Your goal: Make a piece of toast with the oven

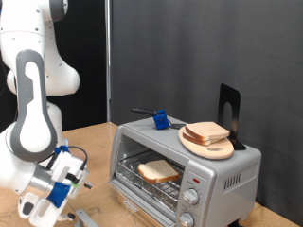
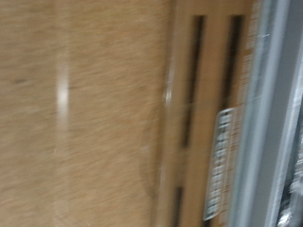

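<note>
Exterior view: piece of toast sits on the rack inside the oven
Gripper hangs low beside it; claw is open; closing likely needs contact at the door

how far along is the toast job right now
Done: a piece of toast lies on the wire rack inside the oven, whose door looks open. In hand: nothing visibly; the gripper hangs low at the exterior view's left, apart from the oven. Left: two more bread slices sit on the wooden plate atop the oven; browning can't be judged.
</note>
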You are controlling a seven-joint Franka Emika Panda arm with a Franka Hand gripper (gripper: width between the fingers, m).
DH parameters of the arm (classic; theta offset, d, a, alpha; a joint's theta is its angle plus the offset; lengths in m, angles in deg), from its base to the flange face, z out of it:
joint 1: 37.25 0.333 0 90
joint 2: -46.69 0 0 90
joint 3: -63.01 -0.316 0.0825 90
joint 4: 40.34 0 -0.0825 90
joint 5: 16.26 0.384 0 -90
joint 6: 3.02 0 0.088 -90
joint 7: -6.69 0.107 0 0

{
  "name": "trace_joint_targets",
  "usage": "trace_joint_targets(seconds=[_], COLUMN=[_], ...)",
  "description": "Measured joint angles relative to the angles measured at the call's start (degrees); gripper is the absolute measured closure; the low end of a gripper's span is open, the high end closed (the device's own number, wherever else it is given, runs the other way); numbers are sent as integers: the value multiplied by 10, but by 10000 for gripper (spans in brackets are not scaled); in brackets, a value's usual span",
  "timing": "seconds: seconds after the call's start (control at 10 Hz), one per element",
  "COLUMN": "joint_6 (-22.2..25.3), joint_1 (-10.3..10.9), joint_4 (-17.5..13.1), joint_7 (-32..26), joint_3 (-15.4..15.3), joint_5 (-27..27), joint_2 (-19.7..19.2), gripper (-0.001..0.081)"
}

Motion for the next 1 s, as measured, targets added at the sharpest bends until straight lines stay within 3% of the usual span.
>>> trace_joint_targets(seconds=[0.3, 0.6, 1.0], joint_6=[62, 130, 157], joint_1=[-4, -11, -7], joint_4=[10, 19, 38], joint_7=[18, 68, 122], joint_3=[1, 7, -5], joint_5=[-17, -30, -11], joint_2=[25, 74, 141], gripper=[1, 1, 1])
